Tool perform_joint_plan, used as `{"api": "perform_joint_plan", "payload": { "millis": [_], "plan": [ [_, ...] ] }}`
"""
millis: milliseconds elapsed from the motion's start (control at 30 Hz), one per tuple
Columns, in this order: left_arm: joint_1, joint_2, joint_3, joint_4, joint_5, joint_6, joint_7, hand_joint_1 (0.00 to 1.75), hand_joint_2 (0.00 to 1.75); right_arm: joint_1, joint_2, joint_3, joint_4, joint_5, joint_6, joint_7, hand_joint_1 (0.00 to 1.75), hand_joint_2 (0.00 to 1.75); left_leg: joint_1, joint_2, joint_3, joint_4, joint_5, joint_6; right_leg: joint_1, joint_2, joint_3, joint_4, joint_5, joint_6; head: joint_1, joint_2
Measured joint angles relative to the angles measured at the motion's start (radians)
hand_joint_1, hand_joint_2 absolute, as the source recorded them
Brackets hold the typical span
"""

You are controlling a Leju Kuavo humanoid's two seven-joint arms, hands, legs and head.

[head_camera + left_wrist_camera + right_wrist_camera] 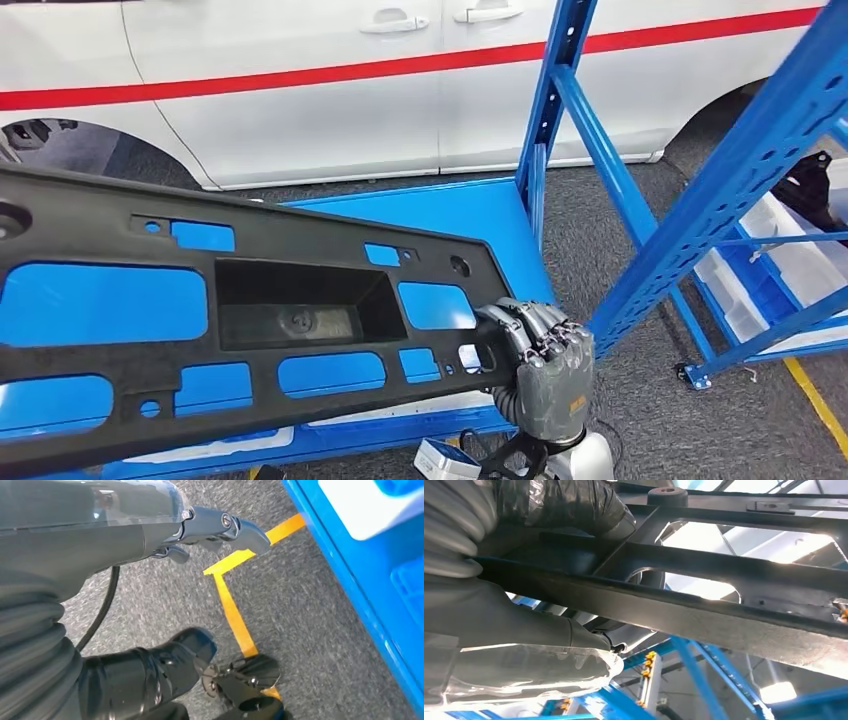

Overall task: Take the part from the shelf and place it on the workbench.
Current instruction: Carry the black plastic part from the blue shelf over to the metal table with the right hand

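The part (120,225) is a long black plastic panel with many cut-outs and a sunken box in its middle. It stretches from the left edge of the head view to lower centre, tilted, over the blue shelf deck (470,210). My right hand (540,360) grips its right end from below, fingers wrapped over the edge. The right wrist view shows the panel's underside (724,615) lying across that hand (524,625). My left hand (100,545) hangs over the grey floor, thumb and dark fingers (165,665) apart, with nothing in it.
Blue shelf uprights (545,130) and a slanted brace (740,190) stand right of the panel. A white car (300,90) with a red stripe is behind. White bins (790,250) sit on a low shelf at right. Yellow tape (232,615) marks the carpeted floor.
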Motion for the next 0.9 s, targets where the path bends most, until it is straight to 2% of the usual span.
{"api": "perform_joint_plan", "payload": {
  "millis": [67,100,167,233,267,300,333,400,467,533,600,633,667,733,767,800,833,867,900],
  "plan": [
    [0.001,-0.001,0.000,0.000,0.000,0.001,0.002,0.00,1.75,0.000,0.000,0.000,0.004,-0.002,0.000,0.000,1.75,1.75,0.004,0.000,0.000,0.001,-0.003,-0.007,0.003,0.000,-0.003,0.005,0.000,-0.019,-0.001,0.000],
    [0.000,-0.002,0.000,0.000,0.000,0.001,0.002,0.00,1.75,0.000,0.000,0.000,0.005,-0.002,0.000,0.000,1.75,1.75,0.006,0.001,-0.006,0.016,-0.015,-0.009,0.003,0.000,-0.002,0.004,0.001,-0.026,-0.001,0.000],
    [0.000,-0.002,0.000,0.000,-0.001,0.001,0.003,0.00,1.75,0.000,0.001,0.000,0.008,-0.002,0.000,0.000,1.75,1.75,0.005,0.003,-0.044,0.103,-0.070,-0.008,0.008,-0.002,-0.003,0.003,0.003,-0.036,-0.001,0.000],
    [0.000,-0.002,0.000,0.000,-0.001,0.001,0.003,0.00,1.75,0.000,0.001,0.000,0.011,-0.003,0.000,0.000,1.75,1.75,-0.001,0.003,-0.105,0.237,-0.131,-0.003,0.017,-0.004,-0.005,0.003,0.003,-0.042,-0.001,0.000],
    [0.001,-0.002,0.000,0.000,-0.001,0.001,0.003,0.00,1.75,0.000,0.001,0.000,0.012,-0.003,0.000,0.000,1.75,1.75,-0.004,0.003,-0.126,0.282,-0.143,0.002,0.022,-0.004,-0.005,0.004,0.003,-0.045,-0.001,0.000],
    [0.001,-0.002,0.000,0.000,-0.001,0.001,0.003,0.00,1.75,0.000,0.001,-0.001,0.013,-0.003,0.000,0.000,1.75,1.75,-0.008,0.003,-0.131,0.292,-0.135,0.009,0.027,-0.004,-0.005,0.004,0.002,-0.047,-0.001,0.000],
    [0.001,-0.002,0.000,0.000,-0.001,0.001,0.003,0.00,1.75,0.000,0.001,-0.001,0.013,-0.004,0.000,0.000,1.75,1.75,-0.014,0.003,-0.118,0.263,-0.110,0.018,0.032,-0.003,-0.003,0.004,0.002,-0.048,-0.001,0.000],
    [0.000,-0.002,0.000,0.000,-0.002,0.001,0.003,0.00,1.75,0.000,0.001,-0.001,0.013,-0.004,0.000,0.000,1.75,1.75,-0.028,0.002,-0.057,0.136,-0.044,0.042,0.039,-0.003,0.001,0.003,0.001,-0.050,0.000,0.000],
    [-0.001,-0.002,0.000,0.000,-0.003,0.001,0.002,0.00,1.75,-0.001,0.001,-0.001,0.014,-0.004,0.000,0.000,1.75,1.75,-0.039,0.002,-0.014,0.041,-0.013,0.058,0.040,-0.003,0.000,0.003,0.002,-0.048,0.000,0.000],
    [-0.001,-0.002,0.000,0.000,-0.003,0.001,0.000,0.00,1.75,-0.001,0.001,-0.001,0.014,-0.003,0.000,0.000,1.75,1.75,-0.045,0.001,-0.008,0.019,-0.011,0.061,0.038,-0.003,-0.004,0.000,0.006,-0.041,-0.001,0.000],
    [0.001,-0.002,0.000,0.000,-0.005,0.001,-0.002,0.00,1.75,-0.001,0.001,-0.002,0.015,-0.002,0.000,0.002,1.75,1.75,-0.040,0.002,-0.003,0.003,-0.002,0.062,0.039,-0.004,-0.004,0.001,0.005,-0.032,-0.001,0.000],
    [0.002,-0.003,0.000,0.000,-0.007,0.002,-0.003,0.00,1.75,-0.001,0.000,-0.002,0.015,-0.001,0.000,0.003,1.75,1.75,-0.037,0.004,0.000,-0.006,0.004,0.065,0.040,-0.004,-0.009,0.014,-0.007,-0.028,0.000,0.000],
    [0.001,-0.003,0.000,0.000,-0.008,0.003,-0.001,0.00,1.75,-0.001,0.000,-0.002,0.016,-0.001,0.000,0.004,1.75,1.75,-0.033,0.005,0.002,-0.014,0.010,0.068,0.040,-0.005,-0.022,0.046,-0.030,-0.023,0.000,0.000],
    [-0.001,-0.003,0.000,0.000,-0.012,0.010,0.016,0.00,1.75,-0.001,0.000,-0.004,0.019,0.000,0.000,0.003,1.75,1.75,-0.033,0.007,0.000,-0.017,0.014,0.072,0.035,-0.007,-0.070,0.154,-0.092,-0.015,0.000,0.000],
    [-0.001,-0.003,0.000,0.000,-0.014,0.015,0.028,0.00,1.75,-0.002,0.000,-0.004,0.023,-0.001,0.000,0.002,1.75,1.75,-0.033,0.008,-0.003,-0.015,0.014,0.073,0.033,-0.007,-0.094,0.208,-0.113,-0.012,0.000,0.000],
    [0.000,-0.003,0.000,0.000,-0.015,0.018,0.039,0.00,1.75,-0.002,0.000,-0.005,0.026,-0.002,0.000,0.000,1.75,1.75,-0.033,0.009,-0.004,-0.013,0.014,0.073,0.030,-0.007,-0.106,0.238,-0.118,-0.009,0.000,0.000],
    [0.001,-0.003,0.000,0.000,-0.015,0.018,0.045,0.00,1.75,-0.002,0.000,-0.006,0.030,-0.002,0.000,-0.001,1.75,1.75,-0.033,0.009,-0.006,-0.010,0.014,0.072,0.028,-0.008,-0.102,0.234,-0.105,-0.006,0.000,0.000],
    [0.001,-0.003,0.000,0.000,-0.014,0.016,0.047,0.00,1.75,-0.003,0.000,-0.006,0.033,-0.002,0.000,-0.001,1.75,1.75,-0.033,0.009,-0.008,-0.007,0.013,0.071,0.025,-0.008,-0.080,0.193,-0.076,-0.006,0.000,0.000],
    [0.000,-0.004,0.001,0.000,-0.013,0.012,0.048,0.00,1.75,-0.004,0.000,-0.006,0.035,-0.002,0.000,0.000,1.75,1.75,-0.032,0.009,-0.009,-0.003,0.012,0.069,0.024,-0.009,-0.046,0.128,-0.045,-0.007,0.000,0.000]
  ]
}}
